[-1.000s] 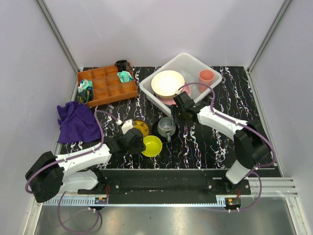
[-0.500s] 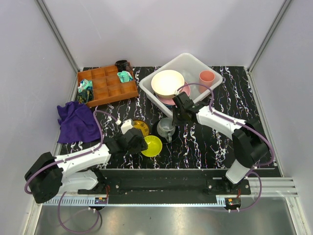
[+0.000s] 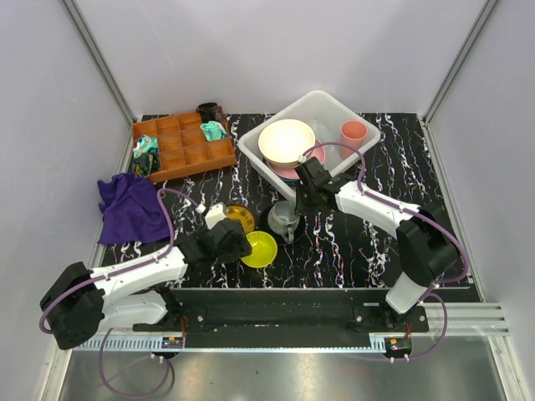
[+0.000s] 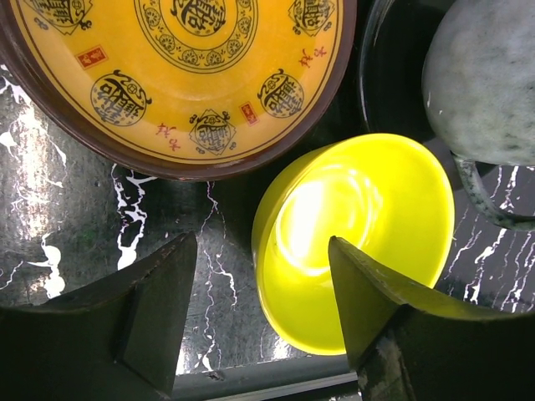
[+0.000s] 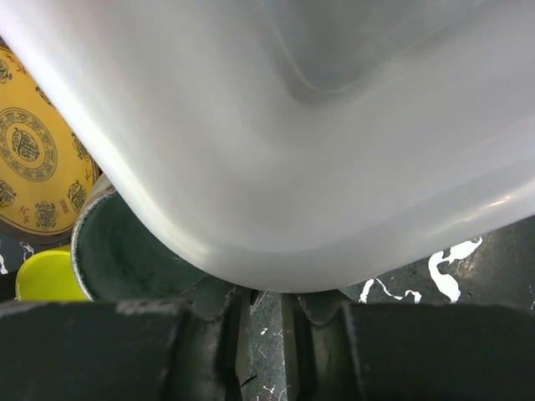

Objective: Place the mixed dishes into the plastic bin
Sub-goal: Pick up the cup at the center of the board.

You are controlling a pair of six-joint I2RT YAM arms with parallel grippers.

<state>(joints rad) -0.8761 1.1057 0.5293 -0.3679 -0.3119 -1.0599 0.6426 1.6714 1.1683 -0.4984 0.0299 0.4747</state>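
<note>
At the far right-centre of the table (image 3: 376, 242): the plastic bin (image 3: 334, 102), set askew, with the cream bowl (image 3: 287, 142) atop the pink plate (image 3: 294, 171) and the pink cup (image 3: 353, 129) upright in its far corner. Outside, just on the near side: the grey mug (image 3: 285, 215) on the black saucer (image 3: 269, 224), with the small yellow bowl (image 3: 260, 249) and a brown-rimmed yellow dish (image 3: 241, 217) close beside.

Left gripper (image 4: 261, 246) spread wide astride the yellow bowl's rim, holding nothing. Right gripper (image 5: 266, 296) drawn down to a thin slit between mug and bin wall; impossible to tell whether pinching the mug's rim.

Black surface veined white, pale walls (image 3: 251, 50) all round. At far left a wooden tray (image 3: 188, 171), and nearer a purple cloth (image 3: 132, 209).

Only from above: the bin's contents. Only from the wrists: the dish's printed characters. From the right wrist: mostly the bin's outer wall, plus the mug's grey-green inside.
</note>
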